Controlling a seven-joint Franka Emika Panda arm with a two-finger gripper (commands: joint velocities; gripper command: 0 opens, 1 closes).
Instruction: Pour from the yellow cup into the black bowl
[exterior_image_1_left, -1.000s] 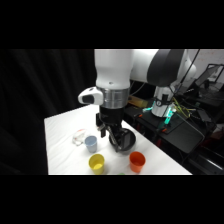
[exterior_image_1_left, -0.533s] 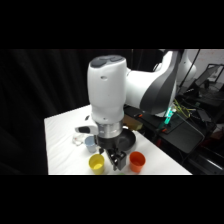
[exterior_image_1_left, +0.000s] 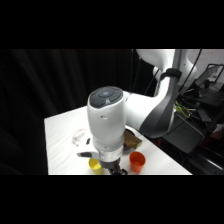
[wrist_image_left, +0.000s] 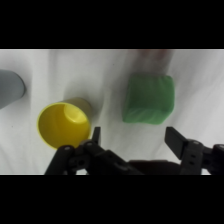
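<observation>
The yellow cup (wrist_image_left: 62, 124) stands upright on the white cloth, its mouth facing up, at the lower left of the wrist view. My gripper (wrist_image_left: 135, 139) is open and holds nothing; its left finger is just right of the cup's rim. In the side view the yellow cup (exterior_image_1_left: 95, 164) peeks out under the arm's big white link, and the gripper (exterior_image_1_left: 117, 171) is cut off at the picture's bottom. The black bowl is mostly hidden behind the arm; only a dark sliver (exterior_image_1_left: 133, 142) shows to the link's right.
A green block (wrist_image_left: 148, 98) lies ahead between the fingers. A grey cup (wrist_image_left: 10, 87) sits at the wrist view's left edge. An orange cup (exterior_image_1_left: 137, 161) stands right of the gripper, and a clear glass (exterior_image_1_left: 80, 136) stands to the left. The table edge (exterior_image_1_left: 50, 160) runs close on the left.
The arm has swung forward and down toward the camera, now covering the middle of the table. The gripper has dropped low beside the yellow cup.
</observation>
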